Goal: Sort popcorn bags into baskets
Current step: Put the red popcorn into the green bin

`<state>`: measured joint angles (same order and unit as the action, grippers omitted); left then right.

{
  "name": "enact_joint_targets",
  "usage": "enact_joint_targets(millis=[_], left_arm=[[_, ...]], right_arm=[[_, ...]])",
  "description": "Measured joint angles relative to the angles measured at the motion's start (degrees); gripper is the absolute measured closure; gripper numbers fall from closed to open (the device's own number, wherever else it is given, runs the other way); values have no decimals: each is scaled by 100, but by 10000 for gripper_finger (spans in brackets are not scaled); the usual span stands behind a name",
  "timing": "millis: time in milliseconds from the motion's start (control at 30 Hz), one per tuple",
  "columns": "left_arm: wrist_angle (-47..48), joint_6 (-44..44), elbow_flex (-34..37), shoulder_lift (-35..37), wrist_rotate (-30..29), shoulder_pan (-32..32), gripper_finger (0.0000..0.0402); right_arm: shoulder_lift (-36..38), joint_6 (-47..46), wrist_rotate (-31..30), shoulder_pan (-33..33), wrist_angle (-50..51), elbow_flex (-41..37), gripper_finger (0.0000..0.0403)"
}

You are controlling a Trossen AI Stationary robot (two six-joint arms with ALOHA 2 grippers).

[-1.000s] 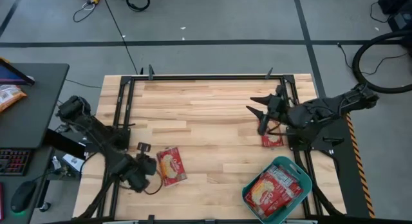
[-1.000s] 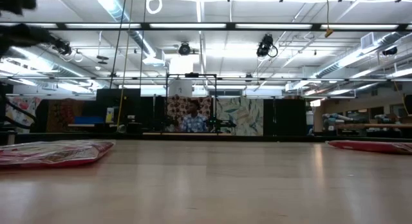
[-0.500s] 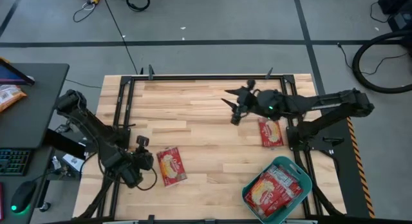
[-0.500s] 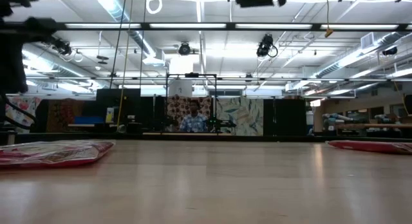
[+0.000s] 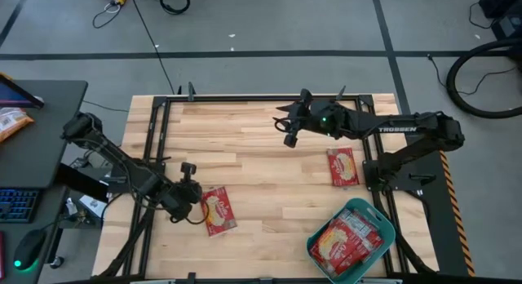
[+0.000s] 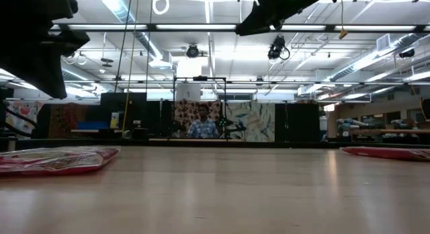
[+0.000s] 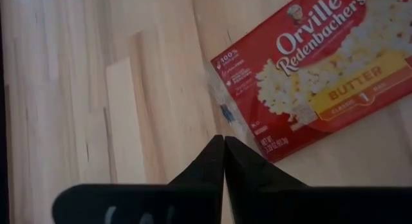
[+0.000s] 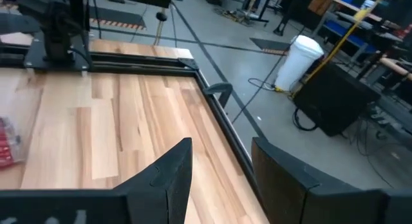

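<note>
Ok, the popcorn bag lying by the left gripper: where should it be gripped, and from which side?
Probably at its near short edge. The bag lies flat on the table, so nothing stands up to pinch. The left gripper, fingers shut, sits just beside that edge. It would likely have to open, then come in low from the bag's left, one finger under the clear seam.
</note>
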<state>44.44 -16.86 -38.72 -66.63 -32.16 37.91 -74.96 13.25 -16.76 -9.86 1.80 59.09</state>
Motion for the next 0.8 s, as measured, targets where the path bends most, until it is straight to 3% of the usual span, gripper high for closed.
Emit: enact_joint_targets(millis=[200,433,567,800], left_arm=[[-45,-10,0,0,-80,-2,372],[-258,-766,0,0,-123,29,305],[-309,-1389,0,0,-113,-96,281],[-276,-2645,22,0,307,-729,286]], right_arm=[[7,47,438,-129,-385,0,238],[7,-413,1362,-309,-340,0,238],[7,-571,1441,-289,-190,0,238],[7,-620,1452,-54,-45,0,238]])
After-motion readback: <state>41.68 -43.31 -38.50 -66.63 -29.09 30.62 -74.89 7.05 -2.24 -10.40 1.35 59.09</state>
